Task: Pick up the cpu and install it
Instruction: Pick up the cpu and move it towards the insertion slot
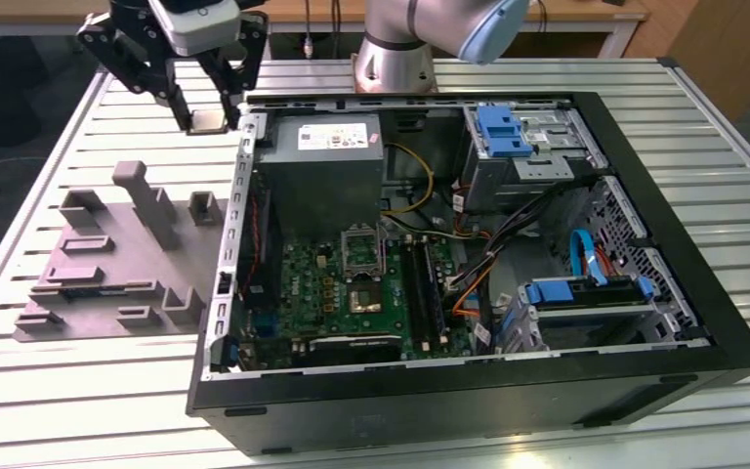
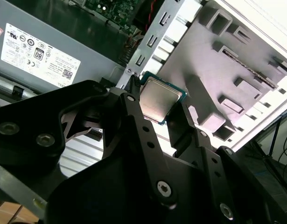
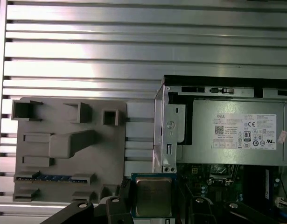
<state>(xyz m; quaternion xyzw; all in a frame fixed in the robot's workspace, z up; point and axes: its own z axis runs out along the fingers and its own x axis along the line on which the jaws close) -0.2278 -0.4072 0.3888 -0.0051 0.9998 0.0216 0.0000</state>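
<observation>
- Silvery-grey metal faces upward on the cpu (image 3: pixel 153 197), a flat square chip with a thin blue-green rim, held level and clear of the slatted table (image 1: pixel 75 391).
- Being square, it has no longer side. In the first wrist view its edges run parallel to the wall of the computer case (image 1: pixel 479 401).
- The gripper (image 1: pixel 203 112) is clamped on the cpu, with its black fingers (image 2: pixel 134 112) pressing two opposite edges.
- The gripper points straight down, and the wrist reaches out to the exterior view's left of the arm base (image 1: pixel 408 49).
- The cpu hangs just outside the case wall, beside the power supply (image 1: pixel 329 161), with the grey fixture (image 1: pixel 102 264) near on its other side.
- The metal-framed socket (image 1: pixel 359 252) sits inside the case, well apart from the chip.
</observation>
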